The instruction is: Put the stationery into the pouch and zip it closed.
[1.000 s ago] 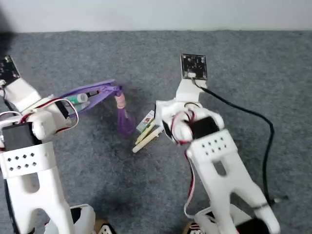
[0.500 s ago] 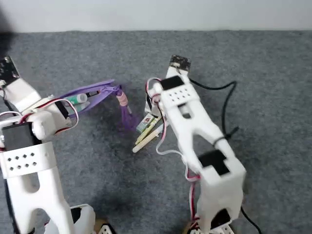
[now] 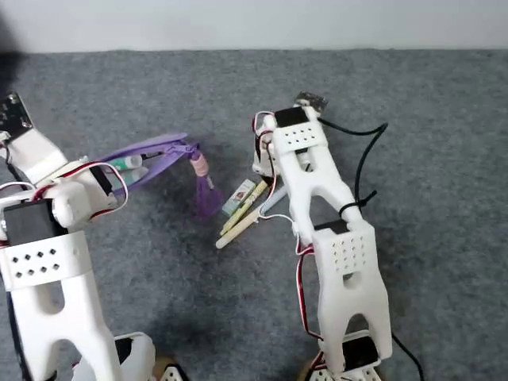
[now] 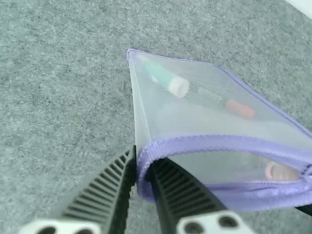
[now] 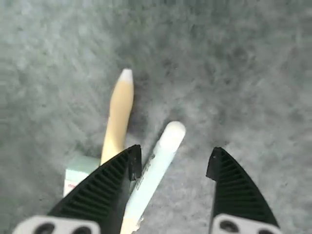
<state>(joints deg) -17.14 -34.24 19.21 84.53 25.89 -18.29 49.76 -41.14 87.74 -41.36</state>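
The right gripper (image 5: 175, 156) has its jaws wide apart, pointing down over the loose stationery. Between the jaws, close to one finger, lies a pale blue pen (image 5: 156, 161). Just beside it are a yellow pen (image 5: 117, 117) and a small green box (image 5: 78, 175), perhaps an eraser. All three rest on the grey mat (image 3: 413, 119).

The left gripper (image 4: 141, 163) is closed tightly on the purple-edged corner of the pouch (image 4: 204, 117) and holds it lifted off the mat. Inside the pouch there is already a green-capped marker (image 4: 163, 78), with something red-tipped beside it. In the high view the loose pieces lie near the pouch, just past the purple tassel (image 3: 205, 190) that hangs from its far end. The right gripper is above them, on the side away from the pouch.

I judge the pens to be light and stiff, with smooth round barrels, so they may roll or slip out of a weak grip. The best place to take the blue pen is across the middle of its barrel, with the jaws square to it and clear of the yellow pen. The pouch looks thin and soft. Because it is held by one corner only, it may sag, and I cannot tell whether its zip is open.
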